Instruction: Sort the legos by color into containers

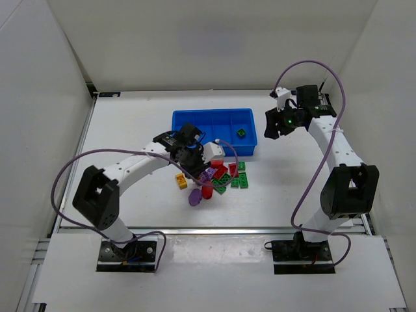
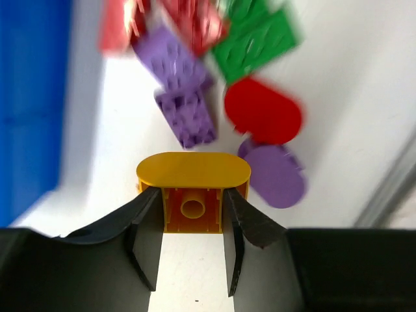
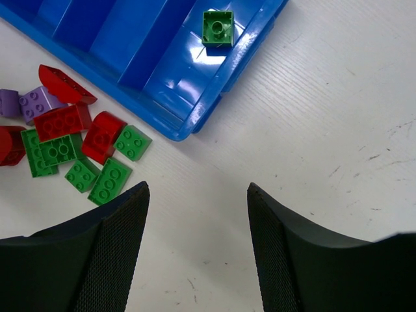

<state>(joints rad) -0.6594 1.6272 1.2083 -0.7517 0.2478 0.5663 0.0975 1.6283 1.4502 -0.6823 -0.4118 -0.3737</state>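
A white table (image 1: 130, 130) with two arms reaching over it. The left gripper (image 2: 192, 195) is low beside a scatter of loose bricks (image 1: 221, 175); its jaws are drawn in narrow, one pad against each side of a rounded yellow-orange brick (image 2: 193, 195). Whether that brick is off the table I cannot tell. Just past it lie a red rounded brick (image 2: 263, 110) and a purple rounded brick (image 2: 276, 175), with purple, red and green pieces blurred behind. The blue tray (image 1: 195, 116) sits at the far side of the scatter, close to it. One green brick (image 3: 218, 28) lies upside down in the tray's end compartment, the one on the right as seen from above. The right gripper (image 3: 196, 192) hangs over bare table off the tray's right end; its jaws stand moderately apart and hold nothing. Red and green bricks show at the left of its view.
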